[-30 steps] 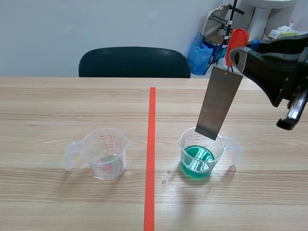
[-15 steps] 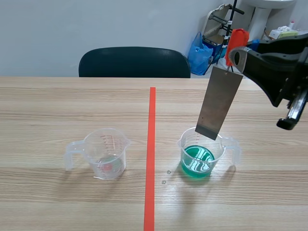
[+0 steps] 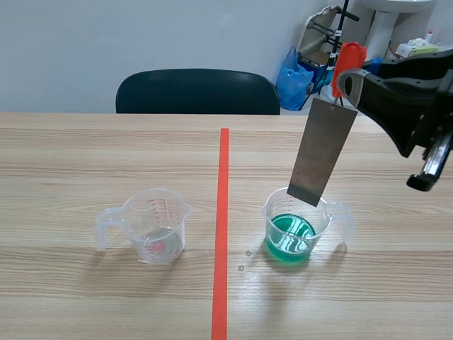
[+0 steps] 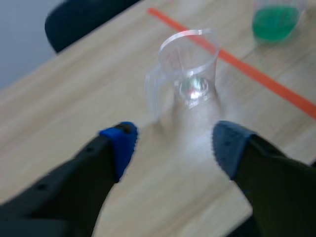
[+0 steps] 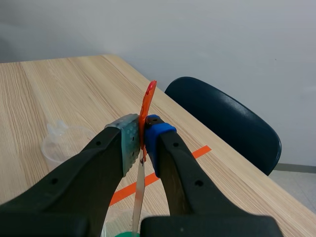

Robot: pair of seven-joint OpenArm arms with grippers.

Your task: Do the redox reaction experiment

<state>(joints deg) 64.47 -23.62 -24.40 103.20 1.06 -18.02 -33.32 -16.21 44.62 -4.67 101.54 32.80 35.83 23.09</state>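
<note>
The step in hand looks like the dipping of the metal into the solution. The right end effector (image 5: 142,136) is closed tightly on a thin orange-red clip (image 3: 349,60), from which a flat grey metal plate (image 3: 323,150) hangs slightly tilted. The plate is a smooth, dull, rectangular sheet with square corners. In the scene view its lower edge sits at the far rim of a clear plastic measuring cup (image 3: 297,223), above the green liquid (image 3: 290,235) and seemingly not yet in it.

The next move probably calls for a straight, slow descent. The plate should pass inside the cup's round mouth without catching the thin rim, since the light cup could tip or slide.

That cup has a side handle and a pouring lip, and its liquid is translucent and glossy. A second clear plastic cup (image 3: 154,225) of the same shape, with red graduations, stands across the orange-red tape line (image 3: 223,212). Whether it holds anything cannot be told.

The left end effector (image 4: 170,143) is partly open and holds nothing, just short of that second cup. Both cups rest on the pale wood-grain worktop (image 3: 85,156), with a dark chair (image 3: 198,91) beyond.
</note>
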